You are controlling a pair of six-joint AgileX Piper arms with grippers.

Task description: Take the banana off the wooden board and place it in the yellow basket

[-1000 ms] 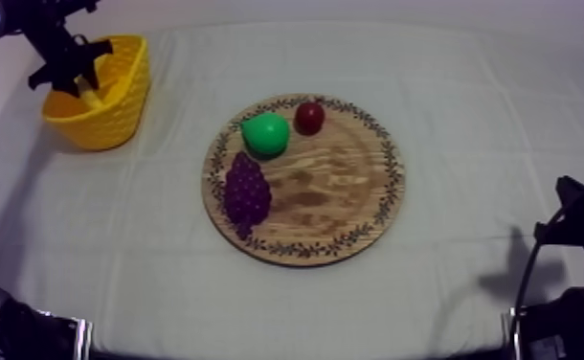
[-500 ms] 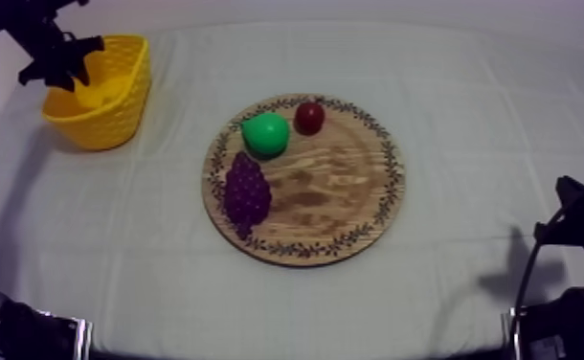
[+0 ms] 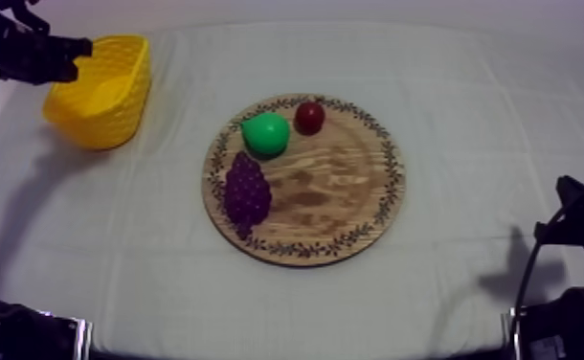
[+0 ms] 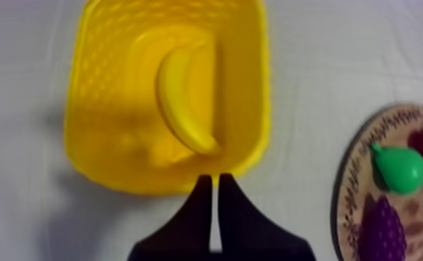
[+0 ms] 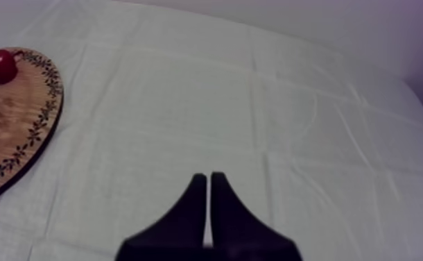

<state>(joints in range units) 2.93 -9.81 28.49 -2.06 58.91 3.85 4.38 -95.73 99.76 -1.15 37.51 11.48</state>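
One banana (image 4: 184,97) lies in the yellow basket (image 4: 96,149); my left pincer (image 4: 214,180), pressed together, has backed off, so I judge the job done.

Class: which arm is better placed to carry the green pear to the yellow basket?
Left, probably: the left tool hovers by the yellow basket, and the green pear lies on the basket side of the round wooden board. The right tool rests far off.

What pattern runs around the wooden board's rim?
A ring of dark leafy sprigs circles the wooden board near its edge, clearest in the top view.
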